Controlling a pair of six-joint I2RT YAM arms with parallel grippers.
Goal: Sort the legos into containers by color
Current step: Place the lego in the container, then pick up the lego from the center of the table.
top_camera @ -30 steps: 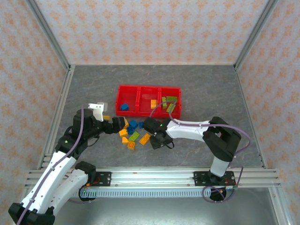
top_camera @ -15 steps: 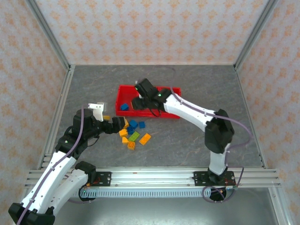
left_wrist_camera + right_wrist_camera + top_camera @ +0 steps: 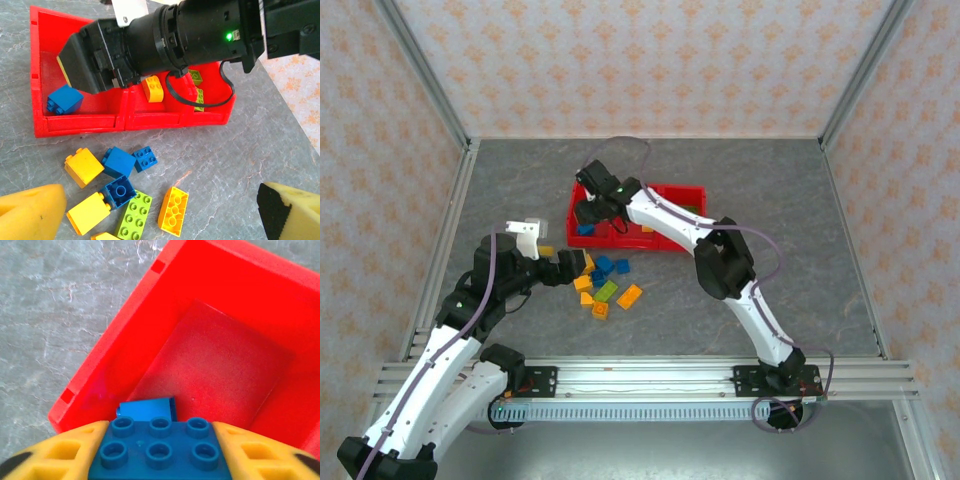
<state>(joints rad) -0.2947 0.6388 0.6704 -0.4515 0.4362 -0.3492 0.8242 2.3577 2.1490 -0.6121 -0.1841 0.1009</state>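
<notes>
Grey table (image 3: 800, 250) first, with the red containers (image 3: 638, 238) near its middle, three bins in a row; I place everything off them. The right arm (image 3: 670, 222) lies across the top of the containers and its right gripper (image 3: 588, 214) hangs over the left-end bin (image 3: 220, 365). The left arm (image 3: 450, 340) sits on the near side of the containers, and its left gripper (image 3: 570, 268) has the jaws spread wide with nothing between them, aimed at the loose legos (image 3: 134, 216) scattered just in front of the containers: blue, orange-yellow and lime mixed. The middle bin (image 3: 150, 117) has an orange-yellow brick (image 3: 152, 89); the far-end bin (image 3: 220, 100) has green bricks (image 3: 196, 77). In the right wrist view the yellow pads (image 3: 65, 455) press both ends of the held blue brick (image 3: 159, 442), so the jaws are partway closed and gripping it; I can't tell whether the grip is loosening. Key relation: the brick's long axis runs pad to pad, studs face the camera, and the bin floor is straight beneath it, with another blue brick (image 3: 147, 409) already lying there just under the held one. I judge the drop needs only an opening, with some risk of landing on that brick. The left arm is nearer the pile.
</notes>
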